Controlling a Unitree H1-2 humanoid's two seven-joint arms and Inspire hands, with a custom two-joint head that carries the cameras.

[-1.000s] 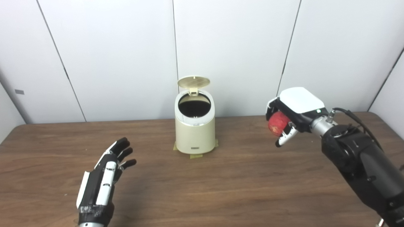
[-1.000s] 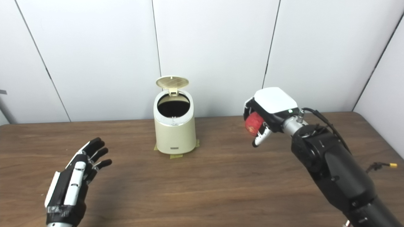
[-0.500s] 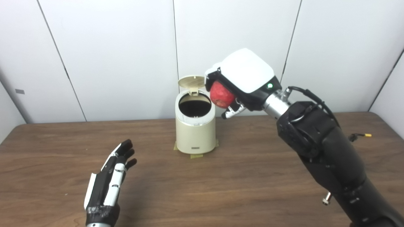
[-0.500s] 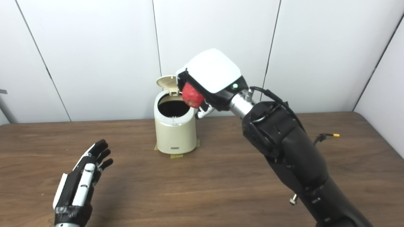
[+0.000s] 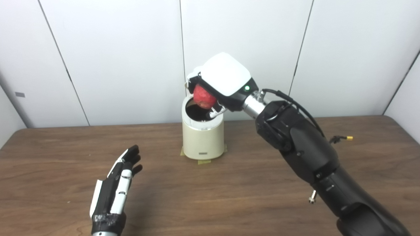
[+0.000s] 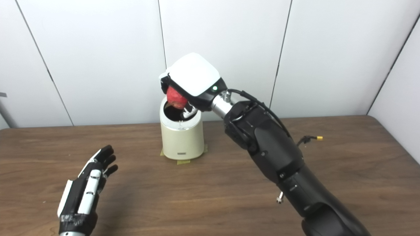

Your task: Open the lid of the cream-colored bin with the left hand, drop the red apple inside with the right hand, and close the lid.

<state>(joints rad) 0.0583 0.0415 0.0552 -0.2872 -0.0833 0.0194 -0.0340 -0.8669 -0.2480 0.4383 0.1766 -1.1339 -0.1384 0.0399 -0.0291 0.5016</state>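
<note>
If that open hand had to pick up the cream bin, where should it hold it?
Probably around the bin's smooth round side wall, coming from the left, where the free left hand waits. The top is poor: it is open, with the right hand and apple above.

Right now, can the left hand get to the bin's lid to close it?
Probably not yet: the right hand, holding the apple, sits over the bin opening, hiding the lid.

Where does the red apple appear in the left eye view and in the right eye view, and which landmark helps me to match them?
Left eye view: the red apple is just left of centre, upper half, held in the right hand.
Right eye view: the red apple is further left, at similar height.
Shared landmark: the cream-colored bin, whose opening is directly below the apple.
</note>
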